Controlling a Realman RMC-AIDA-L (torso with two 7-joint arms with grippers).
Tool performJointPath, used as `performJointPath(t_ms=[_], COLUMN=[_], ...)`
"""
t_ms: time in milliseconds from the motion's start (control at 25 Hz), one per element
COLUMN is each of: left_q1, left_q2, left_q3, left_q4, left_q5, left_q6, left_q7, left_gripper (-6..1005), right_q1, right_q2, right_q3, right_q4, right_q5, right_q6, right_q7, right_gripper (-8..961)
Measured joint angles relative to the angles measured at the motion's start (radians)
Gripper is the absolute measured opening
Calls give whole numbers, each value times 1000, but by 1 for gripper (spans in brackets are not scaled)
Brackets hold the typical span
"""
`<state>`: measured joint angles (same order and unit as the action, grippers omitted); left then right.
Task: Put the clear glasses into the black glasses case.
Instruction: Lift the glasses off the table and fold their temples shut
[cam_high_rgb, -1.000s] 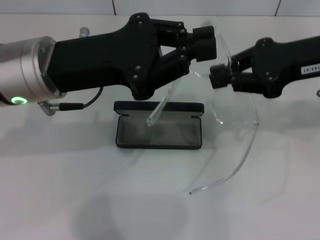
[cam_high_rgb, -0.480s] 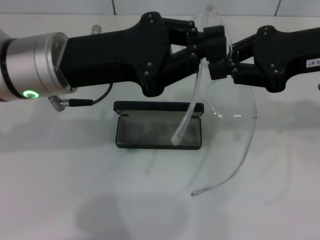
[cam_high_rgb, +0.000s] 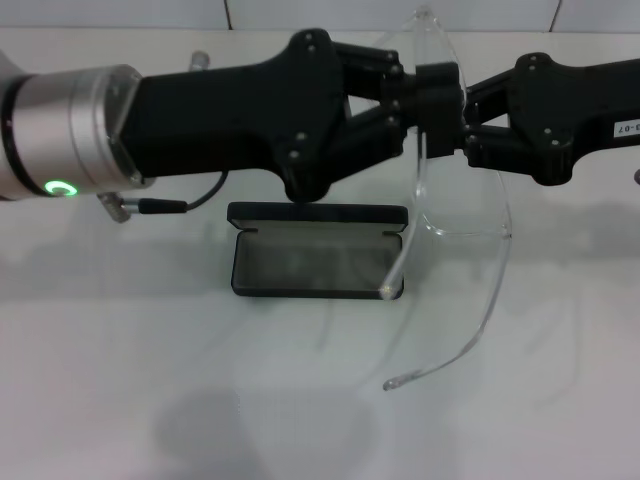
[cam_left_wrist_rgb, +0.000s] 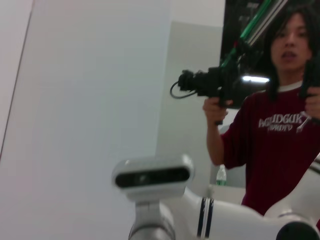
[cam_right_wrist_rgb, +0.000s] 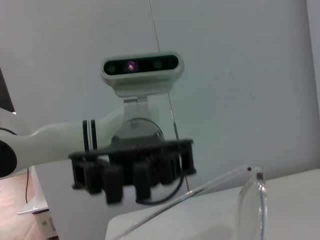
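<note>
Both arms are up over the white table (cam_high_rgb: 120, 400), meeting in the air above its far half. The left gripper (cam_high_rgb: 432, 98) reaches in from the left and the right gripper (cam_high_rgb: 455, 120) from the right, their tips almost touching. Between them hang the glasses (cam_high_rgb: 462, 190), held well above the surface. The right gripper is clamped on the frame near its upper edge. The left gripper's pads (cam_high_rgb: 436, 78) press against the same part of the frame, apparently closed on it, though its own body hides much of the contact. One arm of the glasses drops down so that its tip sits over the right end of the case (cam_high_rgb: 318, 262); the other sweeps out in a long curve toward the near right part of the table.

The case lies open near the middle of the table, lid standing up along its far side, grey lining showing, nothing inside it.

In the right wrist view a lens (cam_right_wrist_rgb: 250, 210) and one thin arm show close by, with the left gripper (cam_right_wrist_rgb: 131, 172) and the robot's left wrist camera (cam_right_wrist_rgb: 141, 70) beyond. The left wrist view shows a person (cam_left_wrist_rgb: 280, 125) holding black hand controllers.
</note>
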<state>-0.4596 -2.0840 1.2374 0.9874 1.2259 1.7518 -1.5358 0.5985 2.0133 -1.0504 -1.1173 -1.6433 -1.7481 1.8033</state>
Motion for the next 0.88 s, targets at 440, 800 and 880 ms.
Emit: performJointPath(t_ms=[440,800,880], left_q1=[2,6,7], left_q2=[0,0,-1], left_q3=[-10,-20,-21], left_q4=[-29,-47,-47], left_q5=[2,13,13], left_q6=[8,5,4], left_q7=[20,46,48], left_gripper=[108,107,106], right_q1=[-11,-9,-8], right_q2=[0,0,0], right_q3=[0,0,0], right_q4=[3,1,3], right_q5=[60,84,88], right_q6=[-16,-32,-35], right_q7=[-8,-8,-9], right_gripper=[112,112,112])
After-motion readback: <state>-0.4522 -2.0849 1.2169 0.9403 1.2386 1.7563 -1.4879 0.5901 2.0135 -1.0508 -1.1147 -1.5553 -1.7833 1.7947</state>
